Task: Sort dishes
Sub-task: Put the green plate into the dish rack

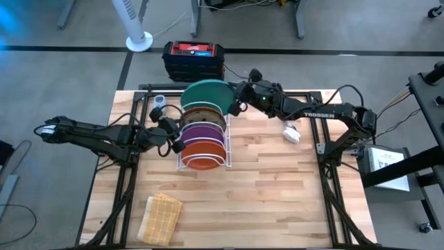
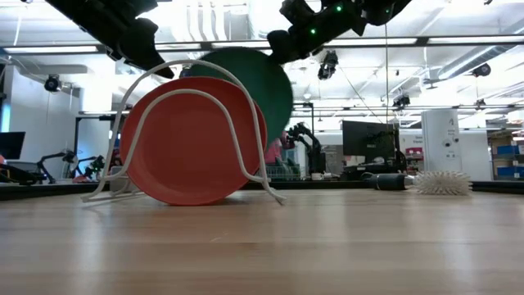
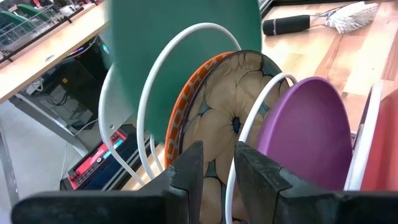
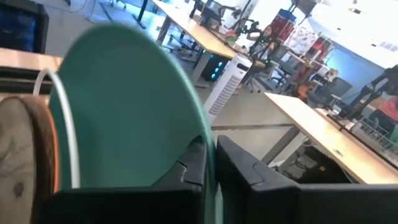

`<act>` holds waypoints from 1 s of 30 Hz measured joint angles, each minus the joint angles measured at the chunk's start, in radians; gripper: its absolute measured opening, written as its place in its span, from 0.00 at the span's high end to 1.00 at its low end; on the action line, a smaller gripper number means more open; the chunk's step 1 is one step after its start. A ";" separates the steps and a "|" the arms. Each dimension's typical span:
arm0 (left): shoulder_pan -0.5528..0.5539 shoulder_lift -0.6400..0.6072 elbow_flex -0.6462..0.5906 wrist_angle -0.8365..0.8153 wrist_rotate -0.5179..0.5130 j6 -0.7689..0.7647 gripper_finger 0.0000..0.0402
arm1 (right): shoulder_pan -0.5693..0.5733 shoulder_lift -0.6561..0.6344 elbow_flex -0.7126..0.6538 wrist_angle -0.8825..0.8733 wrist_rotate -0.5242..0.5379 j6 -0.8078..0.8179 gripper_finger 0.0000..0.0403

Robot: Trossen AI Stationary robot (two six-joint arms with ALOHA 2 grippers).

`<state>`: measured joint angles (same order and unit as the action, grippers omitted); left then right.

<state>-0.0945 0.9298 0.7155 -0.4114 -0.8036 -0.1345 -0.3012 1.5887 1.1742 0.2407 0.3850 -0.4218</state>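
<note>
A white wire rack stands mid-table. It holds on edge a plain orange plate nearest, a purple plate, an orange-patterned plate and a brown flower-patterned plate. My right gripper is shut on the large teal-green plate over the rack's far end. The teal plate's lower edge is hidden. My left gripper is at the rack's left side, its fingers narrowly apart around the patterned plate's rim. My left gripper is not yet closed on the patterned plate at its left rim, coming level from the table's left. The plate stands on edge in the rack between two wire loops. My right gripper pinches the teal plate's rim between its two fingers, coming from the table's right. The plate stands on edge, upright, at the rack's far end; whether it rests in the rack I cannot tell.
A white dish brush with a black handle lies right of the rack. A tan woven cloth lies near the table's front left. A black box with a red top stands beyond the far edge.
</note>
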 joint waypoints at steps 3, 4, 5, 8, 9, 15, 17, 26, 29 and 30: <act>0.000 0.000 0.000 0.000 0.000 0.002 0.80 | -0.001 0.000 0.012 0.003 -0.008 0.001 0.98; 0.000 0.000 0.000 0.000 0.000 0.003 0.80 | -0.002 0.000 0.016 0.004 -0.019 0.008 0.98; 0.000 0.000 0.000 0.000 0.000 0.003 0.80 | -0.002 0.000 0.019 0.009 -0.027 0.014 0.99; 0.000 0.000 0.000 0.000 0.000 0.003 0.80 | -0.002 0.000 0.027 0.011 -0.034 0.024 0.99; 0.000 0.000 0.000 0.000 0.000 0.003 0.80 | -0.002 0.000 0.027 0.011 -0.036 0.025 0.99; 0.000 0.000 0.000 -0.001 -0.001 0.003 0.80 | -0.001 0.050 0.027 0.031 -0.043 0.032 0.99; 0.000 0.000 -0.001 0.000 -0.001 0.003 0.80 | 0.001 0.079 0.029 0.029 -0.046 0.022 0.99; 0.000 0.000 -0.004 -0.001 -0.001 0.003 0.80 | 0.003 0.127 0.061 0.026 -0.047 -0.005 0.99; 0.000 0.000 -0.004 -0.001 -0.001 0.003 0.80 | 0.002 0.127 0.061 0.024 -0.047 -0.002 0.99; 0.000 0.000 -0.004 -0.001 -0.001 0.003 0.80 | 0.002 0.126 0.061 0.022 -0.047 -0.002 0.99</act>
<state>-0.0945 0.9302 0.7113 -0.4122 -0.8043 -0.1310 -0.2989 1.7149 1.2354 0.2630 0.3378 -0.4234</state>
